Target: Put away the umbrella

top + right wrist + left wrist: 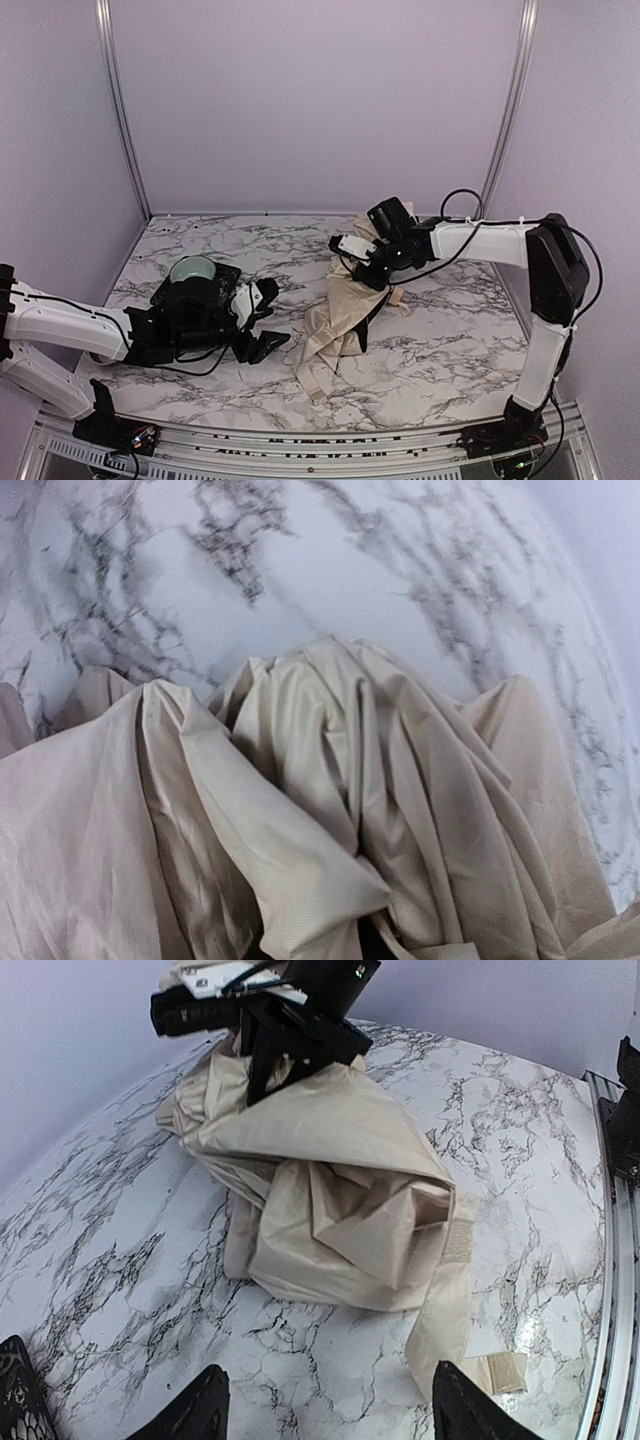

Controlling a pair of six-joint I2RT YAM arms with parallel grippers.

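crumpled on the bench [440, 345], right of centre: the umbrella [340, 1190], a loose heap of cream-beige fabric; matte with a faint sheen, creased into sharp folds and deep pleats, canopy slack and spread; lies on a white marble-patterned surface with grey veins; tapers toward the near edge into a narrow flap ending in a small beige tab [505, 1371], flat on the bench; carries a rough beige patch [458, 1240] on the fold just above that flap; shows a dark strip [368, 322] along the right-hand side in the top view, lining or shaft, cannot tell which; handle and strap not made out.

far end of the heap standing higher than the rest, right under the right end effector [268, 1075]; black fingers [262, 1060] pressed down into the top folds, touching the fabric; gap between them hidden by cloth, but clamped on it; from the right wrist, only bunched pleats filling the view, gathered toward the bottom middle, bare bench beyond.

left end effector [335, 1415] low over the bench, left of the umbrella and apart from it; spread wide with nothing in between, facing the heap's near side; beside the left arm, a pale green round thing [193, 269].
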